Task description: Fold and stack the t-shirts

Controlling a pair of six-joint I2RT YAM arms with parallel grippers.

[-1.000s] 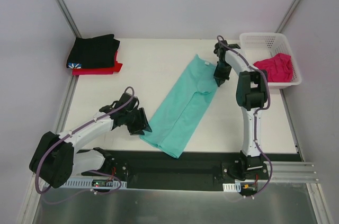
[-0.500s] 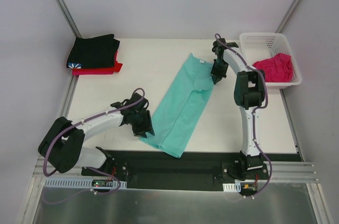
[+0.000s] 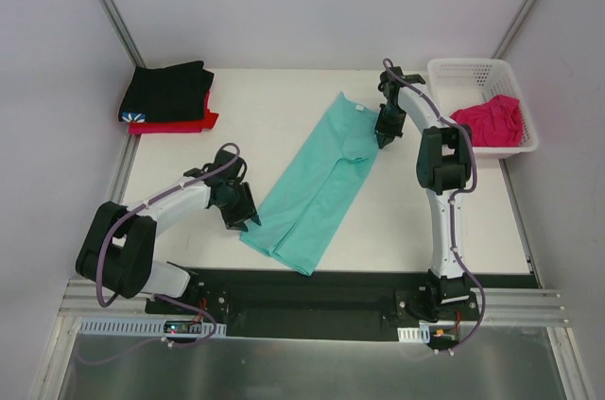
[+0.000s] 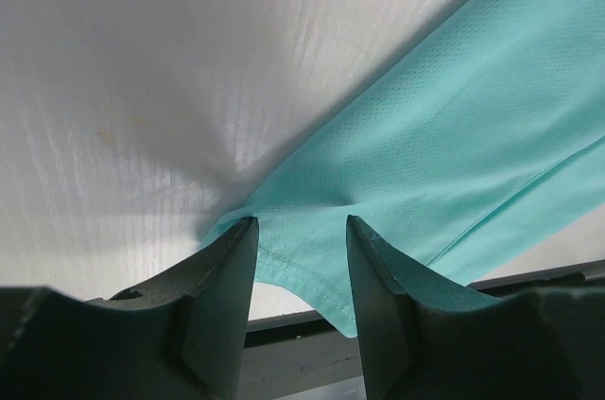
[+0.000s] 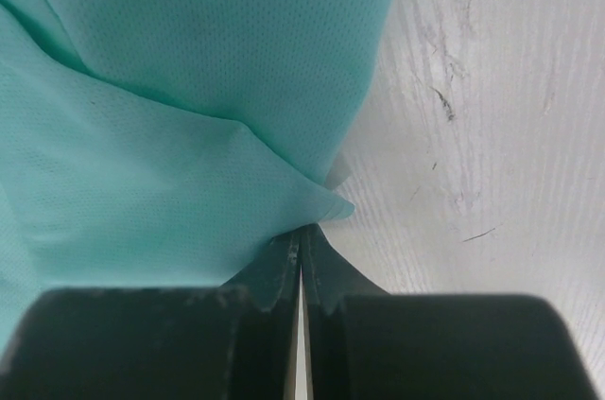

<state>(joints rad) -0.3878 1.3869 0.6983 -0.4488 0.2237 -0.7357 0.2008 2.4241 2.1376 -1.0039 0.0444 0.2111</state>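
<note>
Teal t-shirt pinched by outstretched right gripper; low left gripper straddles its hem, jaws apart.

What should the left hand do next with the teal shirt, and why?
Probably close the left hand on the near corner of the teal t-shirt: its jaws stand open astride that edge, while the right hand is pinched shut on the far edge.
</note>
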